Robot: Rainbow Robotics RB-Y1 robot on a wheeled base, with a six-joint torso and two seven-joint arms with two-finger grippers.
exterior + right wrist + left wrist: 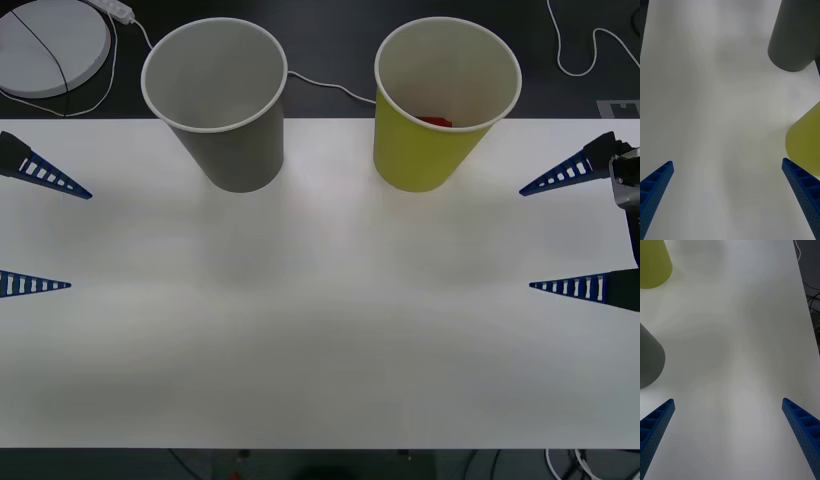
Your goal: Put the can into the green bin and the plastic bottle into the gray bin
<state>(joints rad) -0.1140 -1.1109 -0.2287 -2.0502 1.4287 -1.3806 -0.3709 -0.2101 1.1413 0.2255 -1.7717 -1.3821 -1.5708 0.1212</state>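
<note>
Orange-red showed inside the green bin point(440, 140), low against its far wall: judged to be the can point(435, 121), already dropped in and mostly hidden by the rim. Could not tell its long axis from so small a patch. Found no bottle on the table point(320, 330), nor anything visible inside the gray bin point(225, 120), though its floor lay partly hidden.

Stood the 2 bins upright along the far edge, gray on the left, green on the right, well apart from each other. Hung the left gripper point(35, 228) at the left edge, fingers spread wide, clamped on nothing. Hung the right gripper point(570, 232) at the right edge, likewise spread wide and empty. From the left wrist, saw the gray bin point(649, 360) near and the green bin point(653, 262) farther off; from the right wrist, the green bin point(807, 138) near and the gray bin point(795, 37) beyond.

Judged the gray bin to lie forward and inward of the left gripper, making that arm the nearer 1 for any bottle drop. Judged the can half done and the bottle half unstarted, with nothing to grasp in reach.
</note>
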